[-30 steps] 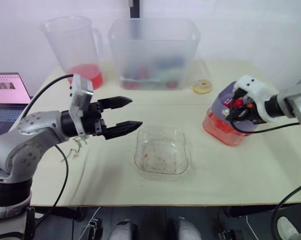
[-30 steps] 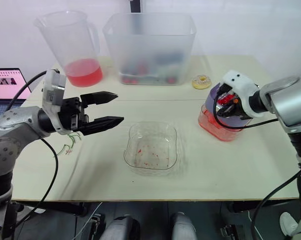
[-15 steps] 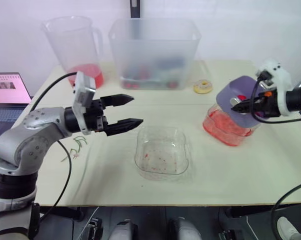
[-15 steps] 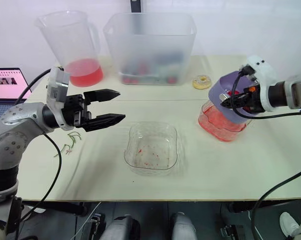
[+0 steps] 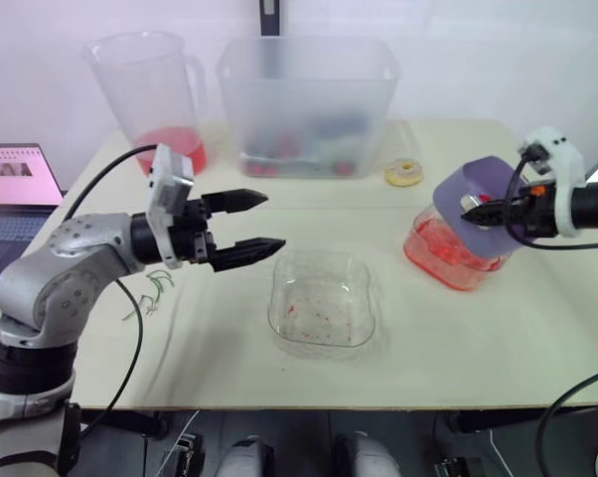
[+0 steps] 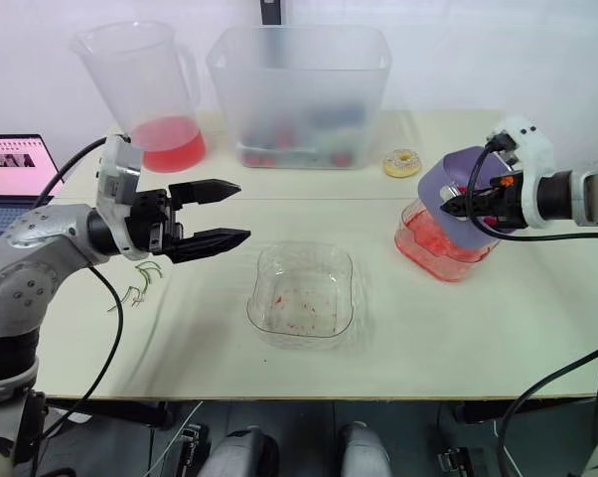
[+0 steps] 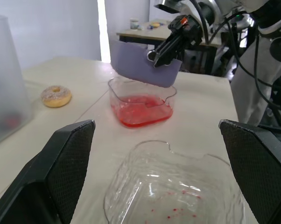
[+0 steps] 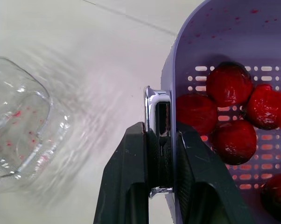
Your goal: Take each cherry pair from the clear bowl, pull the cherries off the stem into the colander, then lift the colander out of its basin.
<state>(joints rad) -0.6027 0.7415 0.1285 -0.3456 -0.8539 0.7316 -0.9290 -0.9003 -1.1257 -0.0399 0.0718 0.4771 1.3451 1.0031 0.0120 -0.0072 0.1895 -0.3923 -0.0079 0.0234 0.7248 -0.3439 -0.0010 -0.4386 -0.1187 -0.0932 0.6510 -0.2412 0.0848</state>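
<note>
My right gripper (image 5: 470,207) is shut on the rim of the purple colander (image 5: 483,194), holding it tilted just above its clear basin (image 5: 446,260), which has red juice in the bottom. In the right wrist view the fingers (image 8: 126,186) pinch the colander wall (image 8: 224,42), and several red cherries (image 8: 229,84) lie inside. The clear bowl (image 5: 279,298) sits mid-table, holding just red specks. My left gripper (image 5: 271,220) hovers open just left of the bowl with nothing between its fingers. Green stems (image 5: 155,288) lie on the table under my left arm.
A pitcher with red liquid (image 5: 150,99) and a large frosted tub (image 5: 309,99) stand along the back. A small donut (image 5: 401,172) lies behind the basin. A laptop (image 5: 16,189) sits beyond the table's left edge.
My right gripper has raised the colander out of the basin, tilting it. The left gripper has barely moved.
</note>
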